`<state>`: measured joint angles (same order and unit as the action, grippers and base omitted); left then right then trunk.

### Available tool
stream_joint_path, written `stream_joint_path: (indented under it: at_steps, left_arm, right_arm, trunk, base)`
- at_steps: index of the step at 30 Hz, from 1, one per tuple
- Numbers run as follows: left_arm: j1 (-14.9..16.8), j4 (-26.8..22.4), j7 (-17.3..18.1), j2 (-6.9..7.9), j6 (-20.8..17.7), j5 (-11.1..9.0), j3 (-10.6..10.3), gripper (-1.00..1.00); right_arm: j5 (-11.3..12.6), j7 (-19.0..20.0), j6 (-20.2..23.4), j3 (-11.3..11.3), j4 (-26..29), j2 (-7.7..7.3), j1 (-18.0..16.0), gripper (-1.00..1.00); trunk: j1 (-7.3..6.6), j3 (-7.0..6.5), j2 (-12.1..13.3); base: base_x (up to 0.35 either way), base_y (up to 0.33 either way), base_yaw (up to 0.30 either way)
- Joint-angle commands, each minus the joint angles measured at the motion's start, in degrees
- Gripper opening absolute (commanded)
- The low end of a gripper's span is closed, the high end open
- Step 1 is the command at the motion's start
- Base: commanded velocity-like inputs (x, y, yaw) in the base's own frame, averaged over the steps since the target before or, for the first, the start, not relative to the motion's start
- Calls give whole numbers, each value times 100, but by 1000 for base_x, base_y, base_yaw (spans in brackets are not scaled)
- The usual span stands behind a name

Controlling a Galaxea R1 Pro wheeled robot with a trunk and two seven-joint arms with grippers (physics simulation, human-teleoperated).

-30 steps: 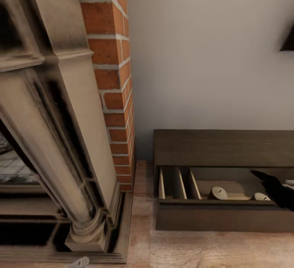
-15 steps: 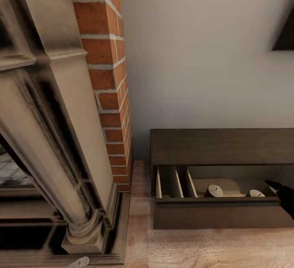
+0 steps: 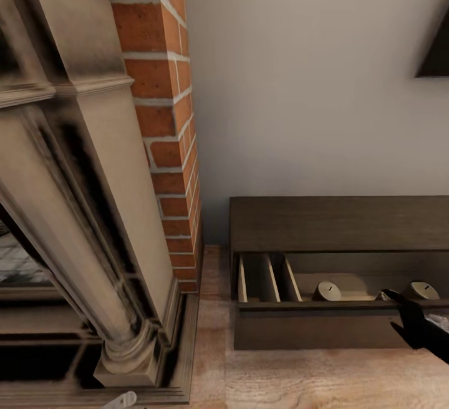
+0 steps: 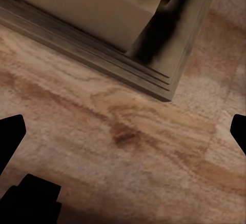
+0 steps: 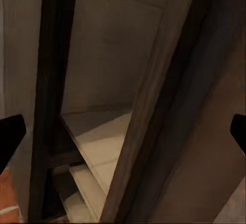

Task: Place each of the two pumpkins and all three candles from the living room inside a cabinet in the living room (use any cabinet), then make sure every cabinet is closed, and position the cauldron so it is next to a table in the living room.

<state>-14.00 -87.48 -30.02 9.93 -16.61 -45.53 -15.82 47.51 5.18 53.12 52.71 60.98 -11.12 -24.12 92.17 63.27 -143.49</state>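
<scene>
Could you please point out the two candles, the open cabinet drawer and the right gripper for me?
left candle (image 3: pixel 326 291): head view, its side.
right candle (image 3: pixel 421 290): head view, its top.
cabinet drawer (image 3: pixel 312 305): head view, front rim.
right gripper (image 3: pixel 399 302): head view, fingertips.

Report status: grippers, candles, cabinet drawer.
Right gripper open at the drawer front. Left gripper open over floor. Two candles in cabinet drawer, drawer open. Nothing blocking.

Two candles (image 3: pixel 326 291) (image 3: pixel 420 290) lying in the open drawer (image 3: pixel 330 306) of the cabinet (image 3: pixel 340 223), right of the fireplace (image 3: pixel 81 209).
</scene>
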Motion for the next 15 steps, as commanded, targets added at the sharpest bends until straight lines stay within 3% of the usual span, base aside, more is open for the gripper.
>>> stream_joint_path:
  at_steps: [1,5,10,12,15]
  left_arm:
    - [1,3,0,0,0,0,0,100]
    - [7,43,3,0,0,0,0,100]
    - [10,61,4,0,0,0,0,100]
    - [11,63,5,0,1,0,0,100]
    - [11,64,5,0,0,0,0,100]
  right_arm:
    - [-17,216,-36,-2,-25,13,1,100]
    - [-33,500,-95,-14,-225,24,3,100]
    - [-30,655,-360,-15,-870,-8,-5,100]
    - [-36,970,-557,-39,-1004,-11,-5,100]
    - [-40,1149,-658,-121,-1049,-13,-5,100]
  trunk:
    - [0,0,0]
    - [0,0,0]
    - [0,0,0]
    - [0,0,0]
    - [0,0,0]
  base:
    - [0,0,0]
    - [0,0,0]
    - [0,0,0]
    - [0,0,0]
    - [0,0,0]
